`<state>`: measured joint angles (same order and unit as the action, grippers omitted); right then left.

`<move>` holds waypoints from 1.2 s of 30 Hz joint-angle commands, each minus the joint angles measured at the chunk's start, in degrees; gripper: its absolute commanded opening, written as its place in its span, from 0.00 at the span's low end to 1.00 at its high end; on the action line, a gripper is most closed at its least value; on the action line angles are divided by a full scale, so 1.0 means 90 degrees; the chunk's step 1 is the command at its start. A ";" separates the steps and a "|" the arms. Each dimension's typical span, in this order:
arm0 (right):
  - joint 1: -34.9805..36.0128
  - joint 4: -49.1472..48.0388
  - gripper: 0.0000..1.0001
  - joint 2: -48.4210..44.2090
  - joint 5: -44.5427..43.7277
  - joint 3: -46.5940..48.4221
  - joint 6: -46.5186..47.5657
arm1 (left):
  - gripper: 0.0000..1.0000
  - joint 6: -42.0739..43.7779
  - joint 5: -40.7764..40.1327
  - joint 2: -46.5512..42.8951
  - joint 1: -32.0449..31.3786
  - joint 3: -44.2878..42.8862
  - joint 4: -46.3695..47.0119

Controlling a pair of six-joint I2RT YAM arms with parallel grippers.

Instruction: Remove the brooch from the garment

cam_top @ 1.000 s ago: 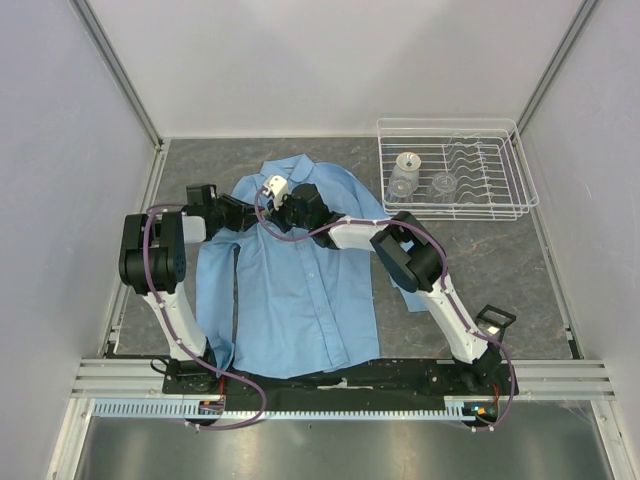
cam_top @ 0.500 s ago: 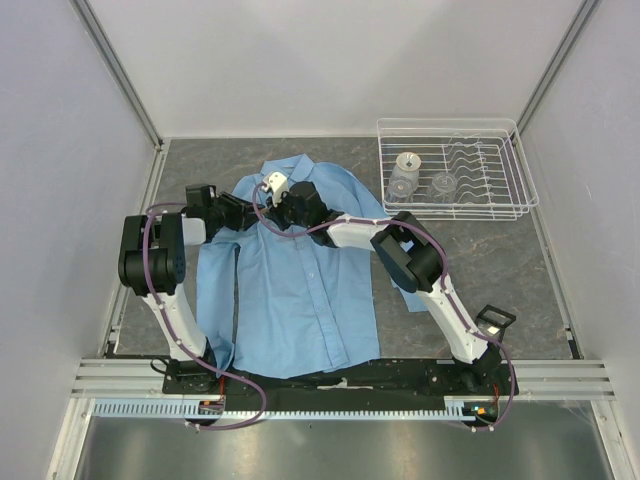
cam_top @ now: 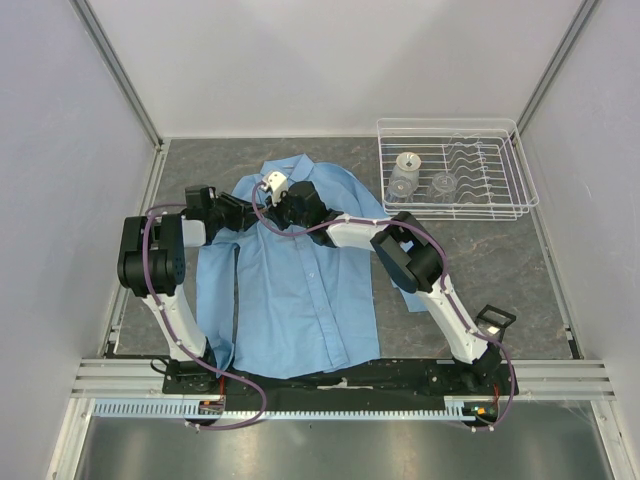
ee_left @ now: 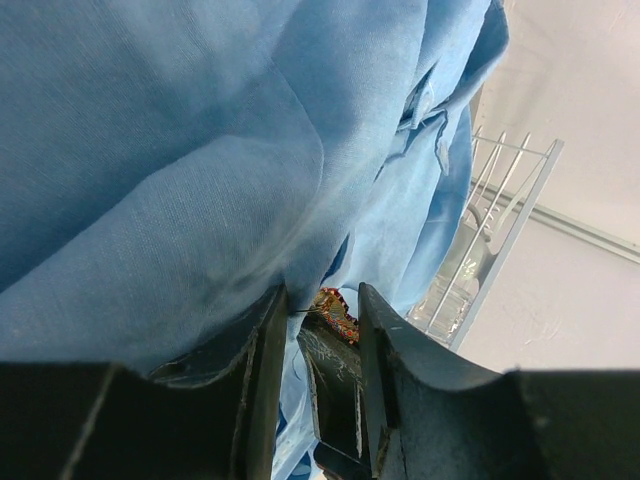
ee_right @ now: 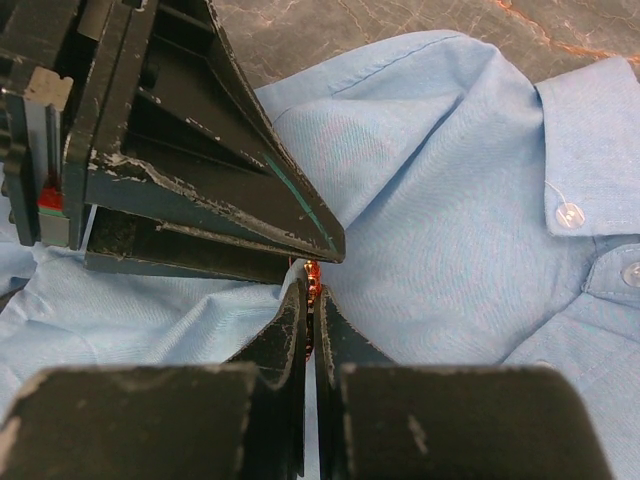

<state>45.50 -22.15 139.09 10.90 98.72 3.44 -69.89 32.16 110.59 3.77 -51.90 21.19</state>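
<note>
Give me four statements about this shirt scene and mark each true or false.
1. The right pincer is closed on the brooch. True.
2. The garment lies folded inside the dish rack. False: it is spread flat on the table, apart from the rack.
3. The rack holds clear glassware. True.
4. The left pincer is parked away from the shirt. False: it is right at the cloth, beside the brooch.
</note>
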 commanded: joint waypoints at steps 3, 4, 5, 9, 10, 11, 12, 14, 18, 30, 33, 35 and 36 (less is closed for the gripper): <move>0.0072 -0.0439 0.00 -0.0151 0.0420 0.0213 0.0047 | 0.41 -0.0330 0.0381 -0.0109 -0.0028 -0.0112 0.0399; 0.0072 -0.0391 0.00 -0.0132 0.0420 0.0232 0.0067 | 0.41 -0.0350 0.0391 -0.0110 -0.0038 -0.0112 0.0419; 0.0072 -0.0361 0.00 -0.0122 0.0469 0.0271 0.0086 | 0.41 -0.0350 0.0382 -0.0119 -0.0028 -0.0122 0.0409; 0.0111 -0.0351 0.00 -0.0112 0.0654 0.0242 0.0174 | 0.41 -0.0408 0.0411 -0.0080 -0.0028 -0.0200 0.0477; 0.0121 -0.0312 0.00 -0.0122 0.0703 0.0252 0.0222 | 0.41 -0.0438 0.0430 -0.0071 -0.0019 -0.0220 0.0478; 0.0150 -0.0293 0.00 -0.0122 0.0723 0.0252 0.0271 | 0.42 -0.0457 0.0440 -0.0070 -0.0028 -0.0239 0.0478; 0.0198 -0.0273 0.00 -0.0122 0.0762 0.0252 0.0310 | 0.42 -0.0467 0.0430 -0.0041 -0.0028 -0.0288 0.0478; 0.0248 -0.0215 0.00 -0.0122 0.0830 0.0252 0.0437 | 0.42 -0.0516 0.0430 -0.0002 -0.0019 -0.0346 0.0458; 0.0335 -0.0146 0.00 -0.0103 0.0977 0.0252 0.0535 | 0.42 -0.0535 0.0401 0.0076 -0.0019 -0.0600 0.0273; 0.0345 0.0567 0.00 0.0063 0.1524 0.0662 0.0799 | 0.42 -0.1069 0.1084 0.0389 -0.0009 -0.0884 0.0885; 0.0345 0.0703 0.00 0.0161 0.1563 0.0847 0.0770 | 0.42 -0.1559 0.1309 0.0282 0.0001 -0.0825 0.1531; 0.0345 0.0704 0.00 0.0259 0.1621 0.0935 0.0672 | 0.42 -0.1542 0.1271 0.0116 0.0001 -0.0825 0.1503; 0.0345 0.0704 0.00 0.0259 0.1660 0.0945 0.0653 | 0.42 -0.1348 0.1193 -0.0088 0.0020 -0.0835 0.1136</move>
<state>44.86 -16.80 139.68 13.52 104.12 11.79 -76.99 38.24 114.08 5.04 -56.69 23.24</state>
